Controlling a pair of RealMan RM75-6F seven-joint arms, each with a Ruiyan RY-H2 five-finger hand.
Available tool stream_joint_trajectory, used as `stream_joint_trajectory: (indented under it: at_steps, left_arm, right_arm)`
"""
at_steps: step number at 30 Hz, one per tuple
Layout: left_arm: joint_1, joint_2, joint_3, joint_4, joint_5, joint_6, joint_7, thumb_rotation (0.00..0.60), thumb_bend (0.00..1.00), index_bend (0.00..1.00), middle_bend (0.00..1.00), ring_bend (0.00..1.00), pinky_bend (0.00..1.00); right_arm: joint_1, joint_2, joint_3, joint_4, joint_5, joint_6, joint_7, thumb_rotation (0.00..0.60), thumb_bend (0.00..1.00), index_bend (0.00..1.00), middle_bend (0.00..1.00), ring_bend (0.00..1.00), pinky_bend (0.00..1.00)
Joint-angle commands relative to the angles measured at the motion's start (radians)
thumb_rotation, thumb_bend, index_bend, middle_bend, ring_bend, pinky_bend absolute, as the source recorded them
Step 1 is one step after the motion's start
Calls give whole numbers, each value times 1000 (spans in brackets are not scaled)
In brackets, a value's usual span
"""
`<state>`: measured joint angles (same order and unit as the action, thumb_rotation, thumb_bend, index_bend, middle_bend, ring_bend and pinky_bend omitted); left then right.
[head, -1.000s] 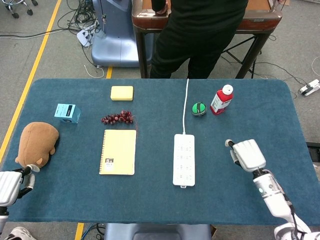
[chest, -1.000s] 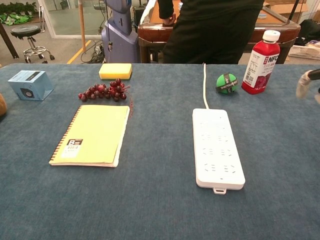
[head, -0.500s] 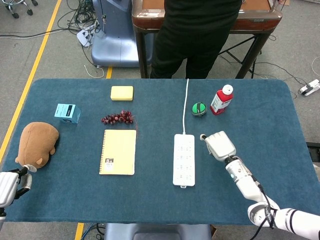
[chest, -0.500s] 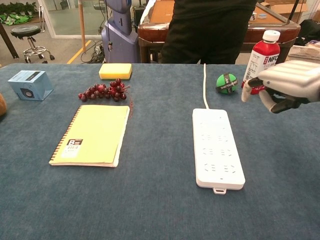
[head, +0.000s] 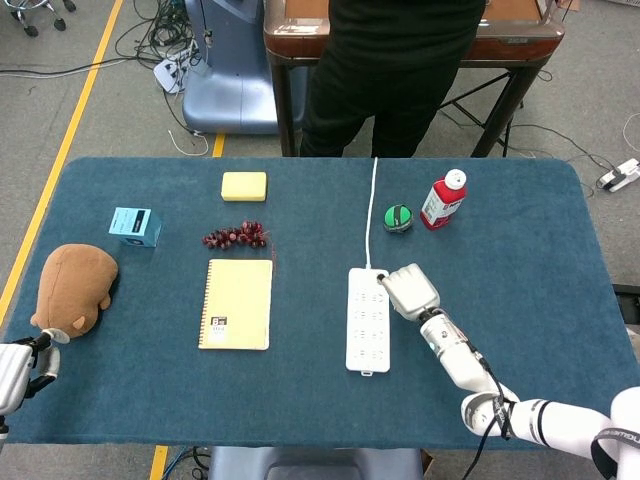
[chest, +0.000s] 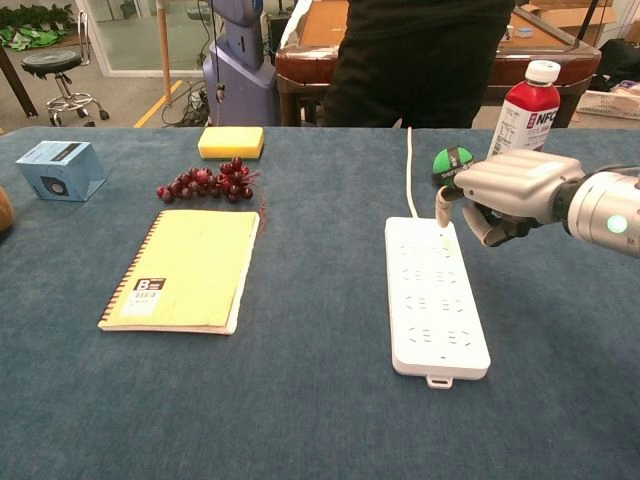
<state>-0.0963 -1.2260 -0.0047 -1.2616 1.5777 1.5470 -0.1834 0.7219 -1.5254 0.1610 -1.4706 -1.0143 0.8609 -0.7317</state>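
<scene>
My left hand (head: 18, 370) is raised at the near left corner of the bench (head: 560, 250), fingers curled in and holding nothing, just short of the brown plush toy (head: 72, 288) lying by the left edge. My right hand (head: 408, 291) hovers over the far right corner of the white power strip (chest: 434, 293), fingers bent downward with nothing in them; I can't tell whether a fingertip touches the strip. The strip lies lengthwise mid-bench, its cord (chest: 408, 170) running straight to the far edge. There is open blue cloth all along the near edge and across the right side. Left of the strip lies a yellow spiral notebook (chest: 185, 269) with a small label showing a "B"; the finer print is too small to read. Beyond it are dark red grapes (chest: 205, 181), a yellow sponge (chest: 231, 142) and a light blue box (chest: 58, 169). Far right stand a green ball (head: 398, 217) and a red bottle (head: 442, 200) marked "NFC"
</scene>
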Motion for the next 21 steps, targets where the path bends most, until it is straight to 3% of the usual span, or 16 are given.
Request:
stream_joint_trajectory:
  at_steps: [1, 21]
  left_arm:
    - [1, 1, -1, 1, 0, 1, -2, 600, 606, 548, 784, 688, 906]
    - [3, 3, -4, 0, -3, 0, -6, 600, 605, 548, 784, 688, 906]
  right_arm:
    - [10, -8, -6, 8, 10, 1, -2, 600, 829, 313, 927, 1000, 1000]
    - [68, -50, -42, 50, 57, 6, 8, 600, 829, 313, 927, 1000, 1000]
